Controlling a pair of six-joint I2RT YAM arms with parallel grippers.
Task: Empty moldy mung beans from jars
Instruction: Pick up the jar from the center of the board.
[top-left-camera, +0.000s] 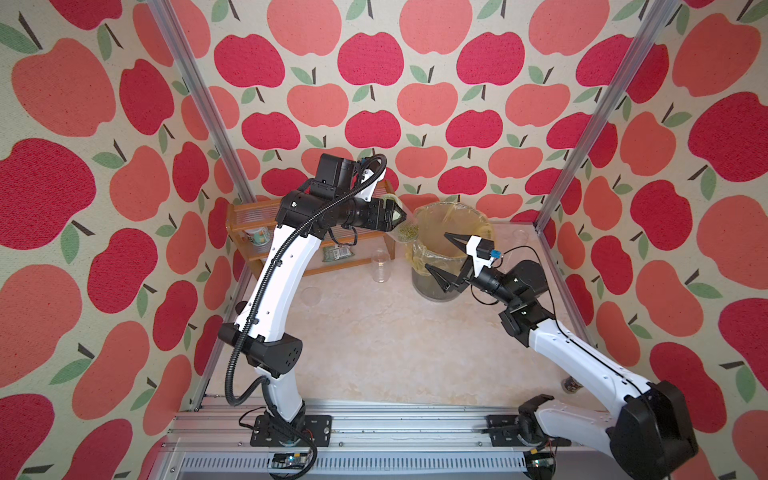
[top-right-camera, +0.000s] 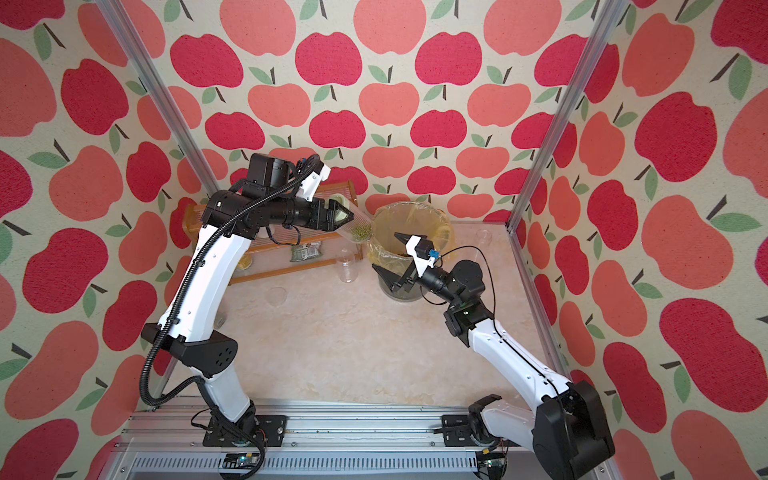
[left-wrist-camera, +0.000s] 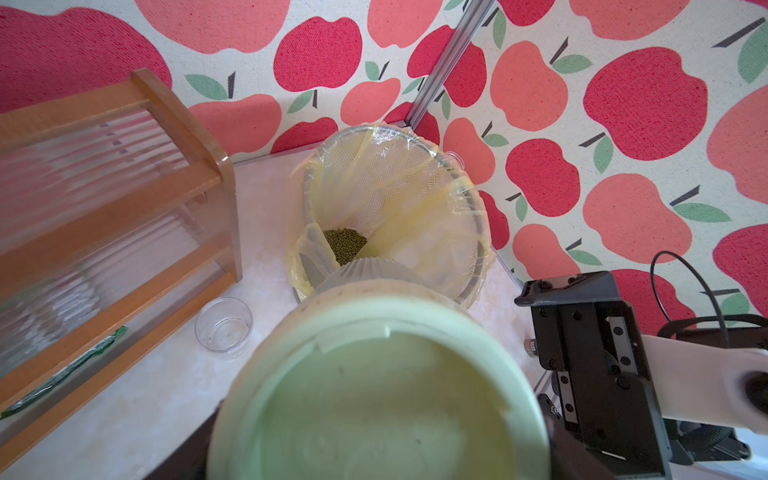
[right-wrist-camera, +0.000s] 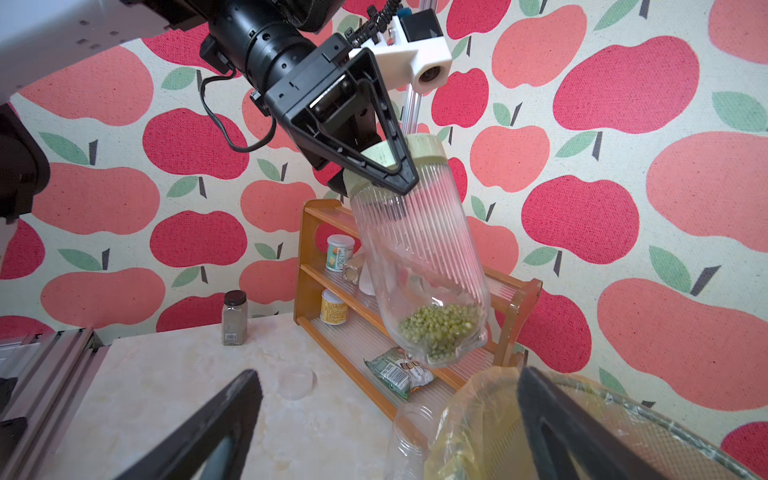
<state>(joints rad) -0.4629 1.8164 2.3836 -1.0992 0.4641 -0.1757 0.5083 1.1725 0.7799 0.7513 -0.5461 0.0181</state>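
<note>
My left gripper (top-left-camera: 401, 216) is shut on the lid end of a ribbed clear jar (right-wrist-camera: 419, 257) with a pale green lid (left-wrist-camera: 382, 395). It holds the jar tilted, base down, beside the rim of a wire bin (top-left-camera: 453, 210) lined with a yellowish bag. The mung beans (right-wrist-camera: 440, 328) lie heaped in the jar's low end (top-left-camera: 404, 232). My right gripper (top-left-camera: 437, 252) stands open at the bin's near side, one finger over the opening and the other outside the wall. An empty clear jar (top-left-camera: 380, 266) stands left of the bin, and another (top-left-camera: 519, 235) stands right of it.
A wooden rack (top-left-camera: 266, 210) stands at the back left, holding a green packet (right-wrist-camera: 395, 370) and white and yellow tubs (right-wrist-camera: 340, 251). A clear lid (top-left-camera: 311, 295) lies on the marble table. A small jar with a dark brown cap (right-wrist-camera: 235, 318) stands near the table's edge.
</note>
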